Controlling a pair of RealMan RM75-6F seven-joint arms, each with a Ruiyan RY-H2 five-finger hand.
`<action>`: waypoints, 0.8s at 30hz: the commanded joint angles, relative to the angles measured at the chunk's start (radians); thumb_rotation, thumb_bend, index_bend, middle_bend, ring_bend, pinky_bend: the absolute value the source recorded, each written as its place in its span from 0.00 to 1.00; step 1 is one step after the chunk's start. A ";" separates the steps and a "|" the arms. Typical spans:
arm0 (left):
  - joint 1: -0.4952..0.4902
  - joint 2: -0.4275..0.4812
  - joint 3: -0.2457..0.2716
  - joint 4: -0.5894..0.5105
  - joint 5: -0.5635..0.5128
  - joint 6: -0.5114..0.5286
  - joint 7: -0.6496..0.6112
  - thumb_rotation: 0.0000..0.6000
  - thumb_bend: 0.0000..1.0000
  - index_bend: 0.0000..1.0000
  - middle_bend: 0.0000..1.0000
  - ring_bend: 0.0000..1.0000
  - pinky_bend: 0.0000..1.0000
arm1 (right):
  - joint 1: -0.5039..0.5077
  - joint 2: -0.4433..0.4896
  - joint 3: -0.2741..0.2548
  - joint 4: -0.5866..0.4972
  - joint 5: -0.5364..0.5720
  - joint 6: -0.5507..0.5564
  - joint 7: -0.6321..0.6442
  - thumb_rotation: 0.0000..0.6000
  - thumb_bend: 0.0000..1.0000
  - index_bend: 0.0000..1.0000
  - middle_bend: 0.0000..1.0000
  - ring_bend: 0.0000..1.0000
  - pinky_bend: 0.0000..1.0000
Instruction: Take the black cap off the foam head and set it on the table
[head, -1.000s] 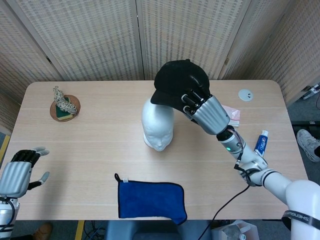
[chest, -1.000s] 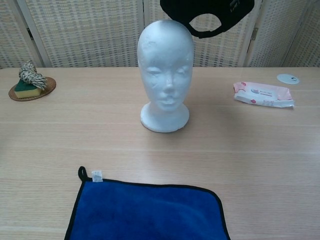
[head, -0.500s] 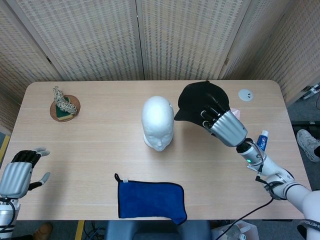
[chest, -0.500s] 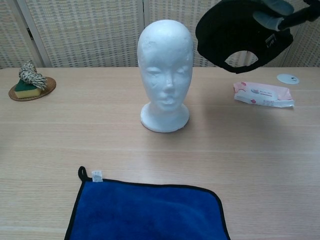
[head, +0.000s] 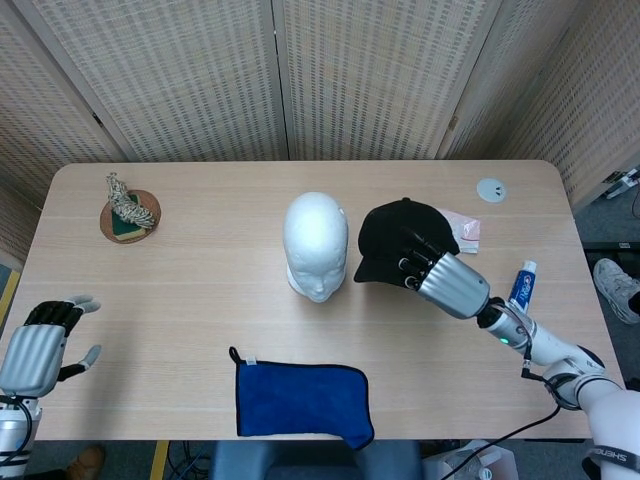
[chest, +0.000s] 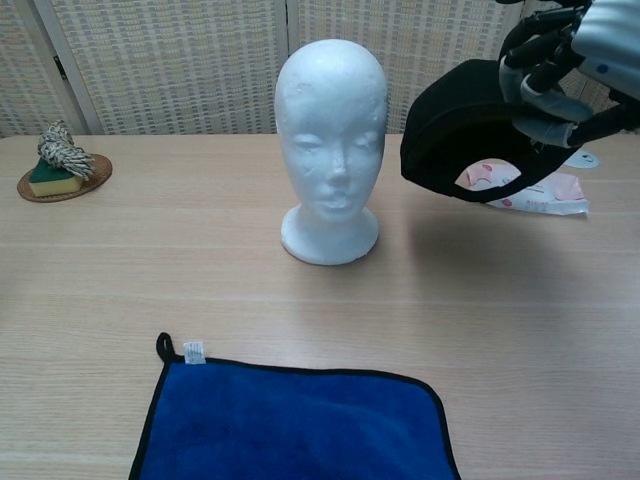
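The white foam head (head: 316, 244) (chest: 331, 146) stands bare at the table's middle, facing the near edge. My right hand (head: 440, 276) (chest: 572, 60) grips the black cap (head: 396, 237) (chest: 464, 126) by its back, holding it in the air to the right of the head, a little above the table. My left hand (head: 38, 344) hovers open at the near left corner, fingers spread, holding nothing; the chest view does not show it.
A blue cloth (head: 301, 400) (chest: 295, 423) lies at the near edge in front of the head. A pink wipes pack (chest: 528, 190) and a white disc (head: 491, 189) lie at the right behind the cap, a toothpaste tube (head: 523, 284) beside my right arm. A coaster with a sponge (head: 129, 212) sits far left.
My right hand has carried the cap off the head, rightwards and then downwards towards the table. The left hand has not moved.
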 joint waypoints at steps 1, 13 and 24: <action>0.000 0.001 0.001 -0.001 0.001 0.000 0.001 1.00 0.22 0.30 0.26 0.25 0.18 | -0.009 -0.034 -0.019 0.055 -0.019 0.031 0.029 1.00 0.47 0.94 0.56 0.34 0.10; -0.005 0.004 -0.001 -0.013 0.004 -0.004 0.011 1.00 0.22 0.30 0.26 0.25 0.18 | -0.057 -0.129 -0.088 0.259 -0.057 0.095 0.079 1.00 0.47 0.94 0.55 0.34 0.10; -0.014 0.002 -0.001 -0.026 0.004 -0.016 0.028 1.00 0.22 0.30 0.26 0.25 0.18 | -0.098 -0.161 -0.117 0.350 -0.041 0.074 0.110 1.00 0.47 0.94 0.55 0.34 0.10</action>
